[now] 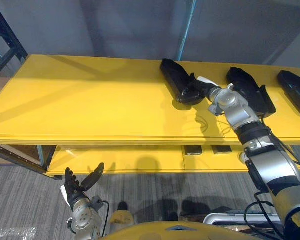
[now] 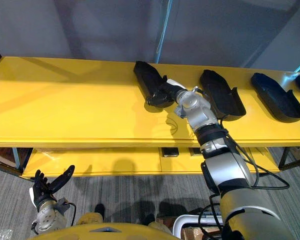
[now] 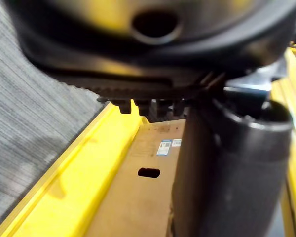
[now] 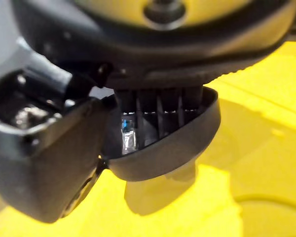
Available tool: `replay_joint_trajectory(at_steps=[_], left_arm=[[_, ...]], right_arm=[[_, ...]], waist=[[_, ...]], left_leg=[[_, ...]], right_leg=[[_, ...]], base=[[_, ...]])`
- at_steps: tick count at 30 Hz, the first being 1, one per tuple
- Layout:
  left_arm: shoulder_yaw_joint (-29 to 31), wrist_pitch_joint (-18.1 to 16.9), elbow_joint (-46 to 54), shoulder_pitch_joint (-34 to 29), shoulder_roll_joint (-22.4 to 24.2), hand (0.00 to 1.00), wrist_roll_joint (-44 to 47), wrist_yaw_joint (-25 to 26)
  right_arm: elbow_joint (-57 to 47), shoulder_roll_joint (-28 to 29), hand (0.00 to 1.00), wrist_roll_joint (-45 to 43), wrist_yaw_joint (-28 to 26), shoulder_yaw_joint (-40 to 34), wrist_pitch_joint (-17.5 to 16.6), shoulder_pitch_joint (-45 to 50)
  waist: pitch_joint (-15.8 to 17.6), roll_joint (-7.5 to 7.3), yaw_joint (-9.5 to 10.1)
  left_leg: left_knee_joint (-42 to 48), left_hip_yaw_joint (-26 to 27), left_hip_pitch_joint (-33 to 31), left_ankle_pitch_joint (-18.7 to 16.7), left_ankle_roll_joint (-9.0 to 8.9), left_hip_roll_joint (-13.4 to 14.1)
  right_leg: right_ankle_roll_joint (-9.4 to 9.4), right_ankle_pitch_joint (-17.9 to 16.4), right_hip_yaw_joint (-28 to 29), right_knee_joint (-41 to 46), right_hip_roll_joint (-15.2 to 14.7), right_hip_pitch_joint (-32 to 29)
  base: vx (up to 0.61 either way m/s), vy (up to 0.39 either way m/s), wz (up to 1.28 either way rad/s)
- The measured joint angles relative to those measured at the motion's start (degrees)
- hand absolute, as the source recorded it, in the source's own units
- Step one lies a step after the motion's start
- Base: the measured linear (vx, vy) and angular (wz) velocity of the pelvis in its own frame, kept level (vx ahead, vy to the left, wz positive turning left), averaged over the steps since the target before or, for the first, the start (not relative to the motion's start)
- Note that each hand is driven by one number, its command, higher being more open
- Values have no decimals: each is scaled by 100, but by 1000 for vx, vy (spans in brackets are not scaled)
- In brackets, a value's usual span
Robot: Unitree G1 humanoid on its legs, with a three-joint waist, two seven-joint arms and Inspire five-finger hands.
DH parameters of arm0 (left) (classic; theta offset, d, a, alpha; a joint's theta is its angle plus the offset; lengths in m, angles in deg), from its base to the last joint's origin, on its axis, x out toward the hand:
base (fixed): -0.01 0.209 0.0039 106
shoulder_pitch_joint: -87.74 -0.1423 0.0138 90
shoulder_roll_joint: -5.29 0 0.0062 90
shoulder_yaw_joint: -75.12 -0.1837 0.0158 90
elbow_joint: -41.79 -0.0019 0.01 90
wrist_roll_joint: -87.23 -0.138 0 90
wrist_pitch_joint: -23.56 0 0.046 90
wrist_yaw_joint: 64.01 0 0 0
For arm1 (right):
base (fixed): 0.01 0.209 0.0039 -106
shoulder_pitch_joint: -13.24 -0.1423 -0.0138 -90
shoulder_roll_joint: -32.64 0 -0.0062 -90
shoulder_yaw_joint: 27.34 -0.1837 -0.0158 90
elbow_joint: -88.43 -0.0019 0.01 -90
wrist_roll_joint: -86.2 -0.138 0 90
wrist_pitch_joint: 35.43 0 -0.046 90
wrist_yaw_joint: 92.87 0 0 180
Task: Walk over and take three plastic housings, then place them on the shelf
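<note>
A grey wall (image 1: 115, 25) stands behind a long yellow shelf (image 1: 90, 100), with grey carpet (image 1: 20, 200) on the floor below. Four black housings lie on the shelf's right half. The left housing (image 1: 174, 77) runs from the back edge toward the robot, the next housing (image 1: 252, 92) lies just beside the right arm, and the other two are near the shelf's end.

The right hand (image 1: 196, 91) reaches over the shelf and is clamped on the near end of the left housing. In the right wrist view its fingers (image 4: 148, 106) hook over the rim into the hollow shell and the thumb presses from outside. Whether that near end is off the shelf cannot be told.

The left hand (image 1: 79, 186) hangs low at the lower left over the carpet, in front of the lower shelf (image 1: 115, 160), with fingers apart and relaxed, holding nothing. Its wrist view looks down on a brown box (image 3: 138, 207) on the lower shelf.
</note>
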Motion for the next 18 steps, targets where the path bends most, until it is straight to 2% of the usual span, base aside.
replay_joint_trajectory(at_steps=[1, 2, 18], left_arm=[[0, 0, 0, 0, 0, 100, 0, 0], [-1, 0, 0, 4, 0, 100, 0, -3], [-14, 0, 0, 39, 0, 100, -2, 3]], right_arm=[[0, 33, 0, 0, -2, 10, -24, 18], [2, 95, 100, 3, -35, 27, -20, 58], [-221, 166, 100, 449, -113, 258, -309, 212]], waist=[[0, 0, -1], [1, 1, 9], [0, -1, -37]], left_leg=[[0, 1, 0, 0, 0, 0], [0, 1, -1, 0, 0, 0], [3, 51, -10, -3, -2, 15]], right_leg=[[0, 0, 1, 1, 0, -1], [-1, 0, 0, 1, 0, -2], [-18, -15, 23, 79, 2, -75]], base=[[0, 0, 0], [0, 0, 0], [0, 0, -1]])
